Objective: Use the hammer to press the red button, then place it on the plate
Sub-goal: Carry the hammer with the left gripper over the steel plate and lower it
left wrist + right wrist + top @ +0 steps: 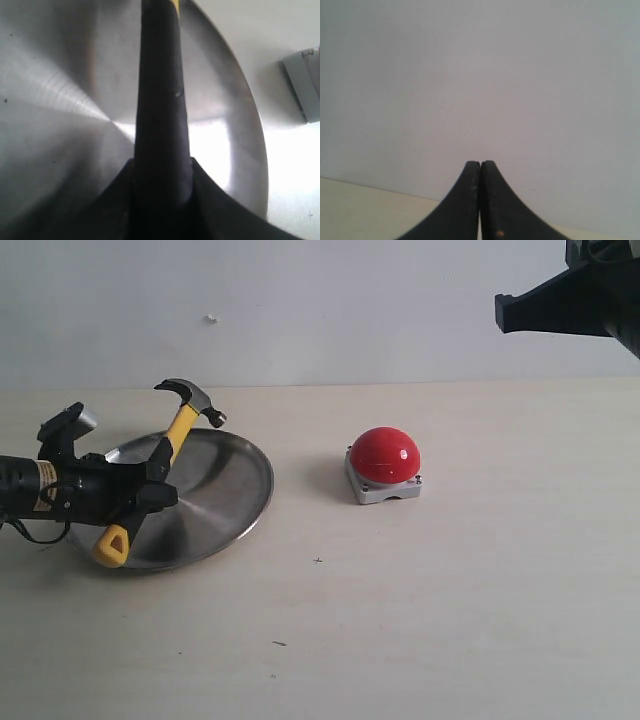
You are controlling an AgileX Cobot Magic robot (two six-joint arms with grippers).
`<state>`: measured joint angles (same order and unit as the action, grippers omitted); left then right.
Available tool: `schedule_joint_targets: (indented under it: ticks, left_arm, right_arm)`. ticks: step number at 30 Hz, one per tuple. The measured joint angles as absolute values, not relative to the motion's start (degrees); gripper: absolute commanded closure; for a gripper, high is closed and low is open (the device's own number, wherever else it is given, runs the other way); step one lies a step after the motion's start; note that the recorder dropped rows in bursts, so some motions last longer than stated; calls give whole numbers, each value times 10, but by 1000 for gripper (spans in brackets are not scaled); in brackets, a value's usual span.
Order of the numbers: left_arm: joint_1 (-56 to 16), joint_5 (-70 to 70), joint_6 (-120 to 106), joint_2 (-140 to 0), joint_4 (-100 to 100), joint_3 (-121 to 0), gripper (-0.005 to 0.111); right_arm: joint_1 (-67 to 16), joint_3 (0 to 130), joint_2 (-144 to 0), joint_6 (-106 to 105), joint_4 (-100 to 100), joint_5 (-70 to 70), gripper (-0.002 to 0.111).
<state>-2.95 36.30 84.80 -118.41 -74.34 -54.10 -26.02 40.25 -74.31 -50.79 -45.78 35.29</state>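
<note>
Hammer [182, 420]: handle clamped by left fingers [160, 496], slanted over plate [235, 485], head past far rim, yellow butt at near rim; lettering unreadable. Red button [385, 455]: on desk [450, 620], apart from plate, open desk around it. Right fingers [470, 200]: raised, pressed together, empty.

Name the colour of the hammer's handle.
Yellow and black on the hammer; best in the exterior view.
</note>
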Motion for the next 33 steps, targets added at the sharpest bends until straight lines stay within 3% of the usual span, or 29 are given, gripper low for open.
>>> schedule_joint_targets:
  ticks: [26, 29, 33]
  left_arm:
    - [-37, 326, 831, -1184, -741, -544, 107]
    - [-37, 326, 831, -1184, -746, -544, 100]
    - [-37, 326, 830, -1184, -752, -545, 80]
  right_arm:
    - [-260, 402, -743, -508, -455, 353, 108]
    - [-260, 402, -743, -508, -455, 353, 108]
    - [-260, 402, -743, -508, -455, 353, 108]
